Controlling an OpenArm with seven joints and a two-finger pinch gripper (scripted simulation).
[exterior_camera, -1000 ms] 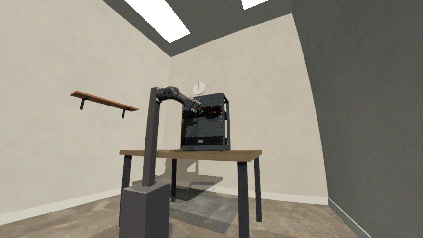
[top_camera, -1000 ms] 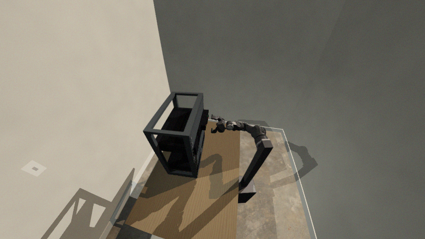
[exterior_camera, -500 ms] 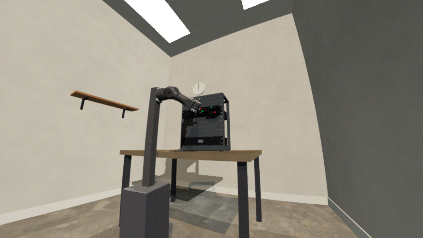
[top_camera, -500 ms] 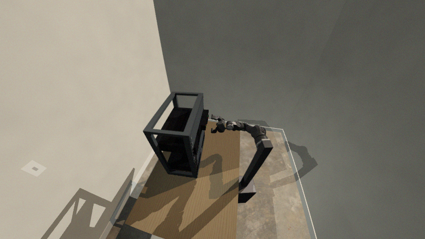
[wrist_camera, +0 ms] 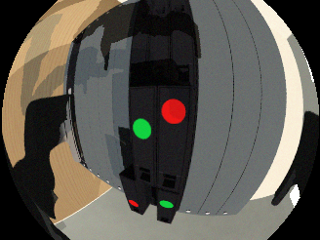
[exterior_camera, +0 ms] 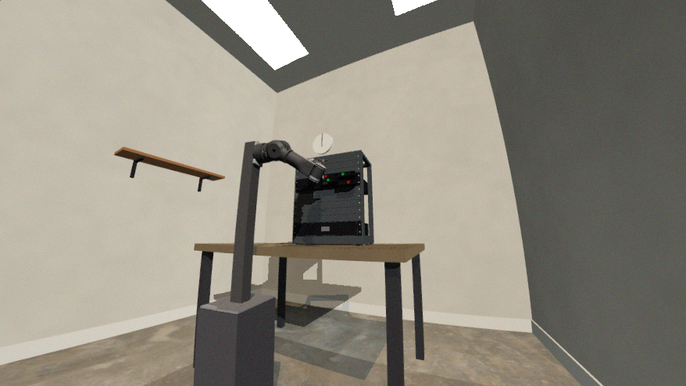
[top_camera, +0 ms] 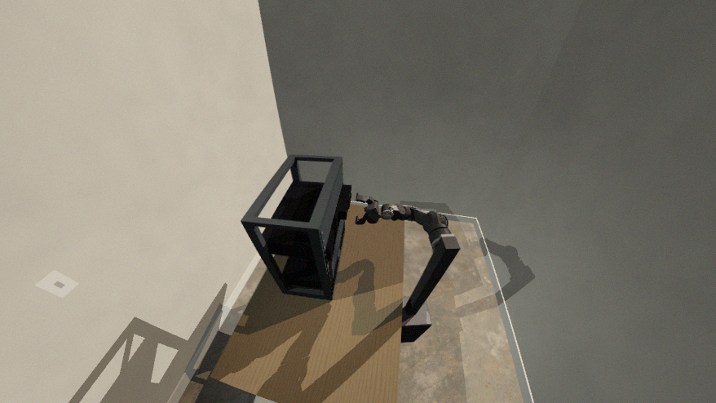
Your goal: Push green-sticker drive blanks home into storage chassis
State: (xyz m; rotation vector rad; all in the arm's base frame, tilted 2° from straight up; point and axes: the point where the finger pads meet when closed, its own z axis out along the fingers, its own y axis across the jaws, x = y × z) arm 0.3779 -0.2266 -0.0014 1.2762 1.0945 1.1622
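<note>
The dark rack (top_camera: 300, 225) stands on the wooden table, also seen in the exterior view (exterior_camera: 333, 196). Its storage chassis (wrist_camera: 159, 110) sits near the top of the front. In the wrist view two blanks near the middle carry a green sticker (wrist_camera: 142, 130) and a red sticker (wrist_camera: 174, 111). Two blanks stand out at the bottom with a red sticker (wrist_camera: 135, 204) and a green sticker (wrist_camera: 167, 204). In the exterior view the stickers show as green (exterior_camera: 343, 173), red (exterior_camera: 348, 182), red (exterior_camera: 324, 176) and green (exterior_camera: 327, 180) dots. My gripper (top_camera: 361, 207) is open and empty, a short way in front of the chassis; it also shows in the exterior view (exterior_camera: 320, 176).
The arm's tall post (exterior_camera: 244, 225) stands on a pedestal at the table's near side. A wall shelf (exterior_camera: 167, 162) hangs at the left and a round clock (exterior_camera: 323, 143) behind the rack. Grey blank panels (wrist_camera: 228, 103) cover the rack front beside the chassis.
</note>
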